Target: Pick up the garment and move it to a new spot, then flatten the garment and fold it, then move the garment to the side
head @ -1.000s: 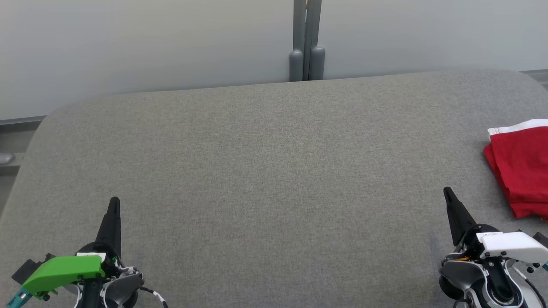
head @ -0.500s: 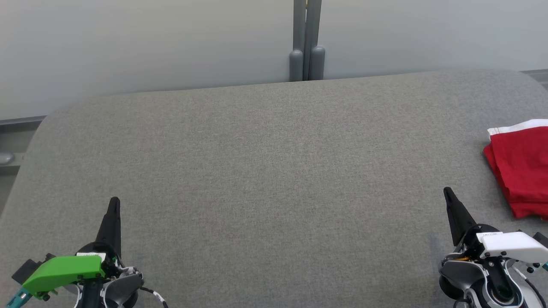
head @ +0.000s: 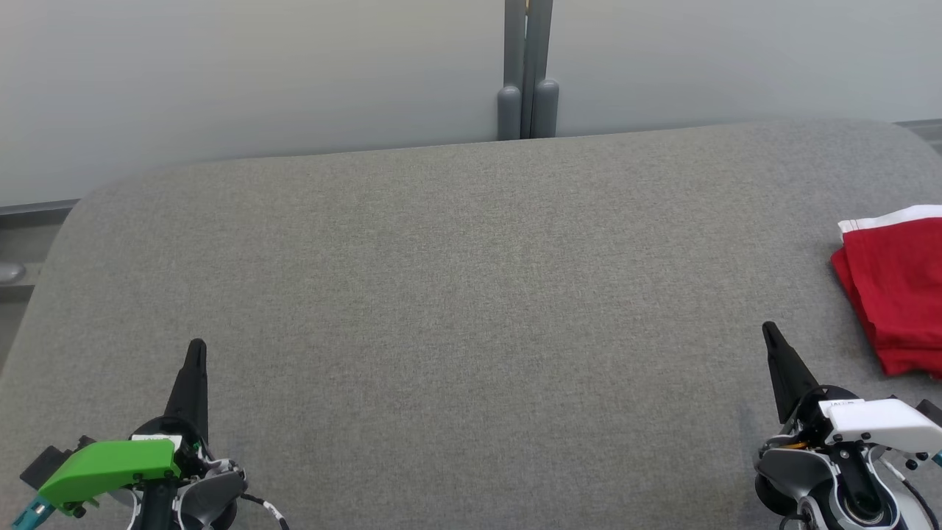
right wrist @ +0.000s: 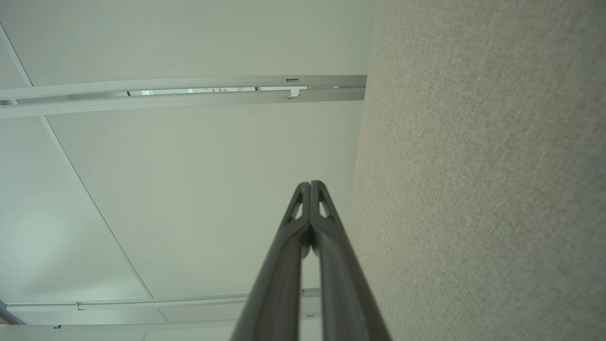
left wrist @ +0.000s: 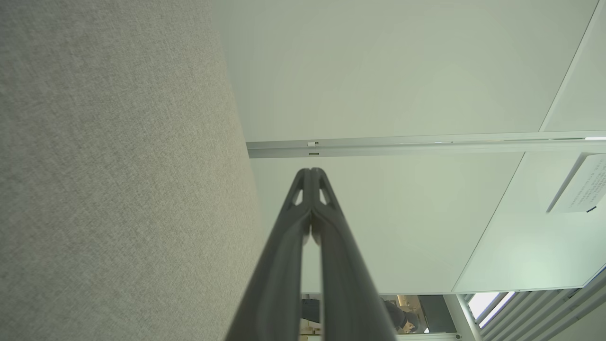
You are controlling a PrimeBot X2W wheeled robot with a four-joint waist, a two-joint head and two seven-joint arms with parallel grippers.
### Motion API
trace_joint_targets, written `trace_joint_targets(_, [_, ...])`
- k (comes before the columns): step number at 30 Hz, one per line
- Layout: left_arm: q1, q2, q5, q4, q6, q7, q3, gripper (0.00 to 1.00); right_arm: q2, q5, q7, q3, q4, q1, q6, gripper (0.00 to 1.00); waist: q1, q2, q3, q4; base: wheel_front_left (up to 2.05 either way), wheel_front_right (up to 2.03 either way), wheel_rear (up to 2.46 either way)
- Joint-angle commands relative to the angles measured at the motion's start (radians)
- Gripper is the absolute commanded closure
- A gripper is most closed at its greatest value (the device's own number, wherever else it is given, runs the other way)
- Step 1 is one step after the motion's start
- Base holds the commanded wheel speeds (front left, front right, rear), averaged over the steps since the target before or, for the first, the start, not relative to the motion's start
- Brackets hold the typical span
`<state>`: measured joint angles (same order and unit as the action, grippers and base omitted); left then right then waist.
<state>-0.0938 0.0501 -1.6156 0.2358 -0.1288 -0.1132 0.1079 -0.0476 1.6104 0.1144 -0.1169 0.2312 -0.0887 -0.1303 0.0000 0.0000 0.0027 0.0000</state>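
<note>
The garment (head: pixel 898 287) is red with a white band, folded, and lies at the right edge of the grey fabric surface (head: pixel 471 294), partly cut off by the head view's border. My right gripper (head: pixel 770 333) hovers low at the lower right, to the left of and nearer than the garment, apart from it. Its fingers (right wrist: pixel 310 187) are pressed together with nothing between them. At the lower left my left gripper (head: pixel 196 347) is likewise shut and empty, far from the garment; its fingertips (left wrist: pixel 310 173) meet in the left wrist view.
A pale wall panel (head: pixel 257 73) runs behind the surface, with a grey post (head: pixel 528 70) at its middle. The surface's rounded far edge (head: pixel 471 143) and left corner (head: pixel 66 221) show. A person (left wrist: pixel 402 319) is small in the distance behind the left fingers.
</note>
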Motion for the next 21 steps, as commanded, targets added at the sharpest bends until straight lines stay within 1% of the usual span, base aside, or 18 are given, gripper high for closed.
trace_joint_targets(1, [-0.012, 0.0, 0.004, -0.001, -0.004, -0.004, 0.004, 1.0, -0.005, 0.007, 0.005, 0.001, -0.003, -0.01, -0.001, 1.0, 0.0, 0.0, 0.0, 0.0, 0.0, 0.0, 0.0])
trace_joint_targets(21, [-0.012, 0.0, 0.004, -0.001, -0.004, -0.004, 0.005, 1.0, -0.005, 0.007, 0.004, 0.001, -0.003, -0.01, -0.001, 1.0, 0.0, 0.0, 0.0, 0.0, 0.0, 0.0, 0.0])
